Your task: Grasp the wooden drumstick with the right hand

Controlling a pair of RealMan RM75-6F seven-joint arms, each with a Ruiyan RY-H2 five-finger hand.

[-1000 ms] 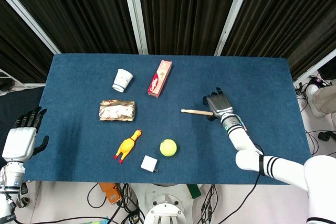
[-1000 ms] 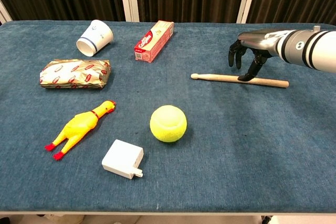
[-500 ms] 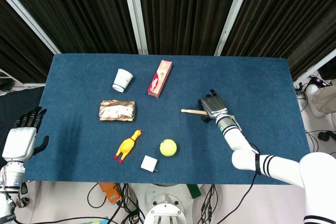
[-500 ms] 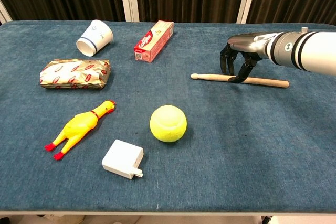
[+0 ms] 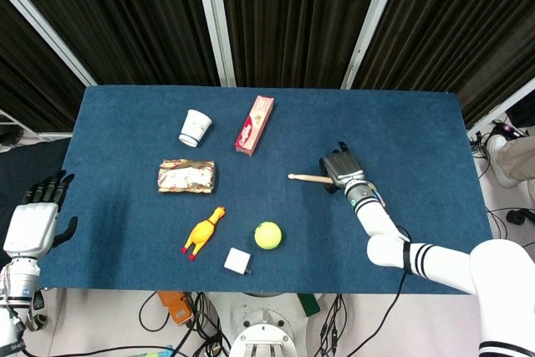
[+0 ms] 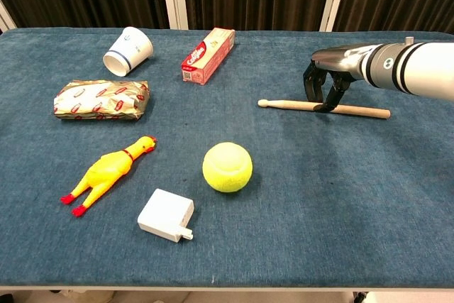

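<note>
The wooden drumstick point(image 6: 284, 105) lies flat on the blue table, its tip pointing left and its right end right of the middle of the cloth. My right hand point(image 6: 328, 79) hangs over its middle, with the fingers curved down on both sides of the stick and the fingertips point(image 6: 319, 107) at its edge. The stick still rests on the cloth. In the head view the right hand point(image 5: 340, 170) covers most of the drumstick point(image 5: 305, 178). My left hand point(image 5: 33, 219) is off the table's left edge with its fingers apart, holding nothing.
Left of the stick sit a tennis ball point(image 6: 227, 167), a white charger point(image 6: 167, 215), a yellow rubber chicken point(image 6: 106, 173) and a foil packet point(image 6: 101, 99). A paper cup point(image 6: 128, 50) on its side and a toothpaste box point(image 6: 208, 55) lie at the back.
My right hand has stayed almost in place over the drumstick, and its fingers have drawn in closer around the stick. The stick and the left hand have not moved.
</note>
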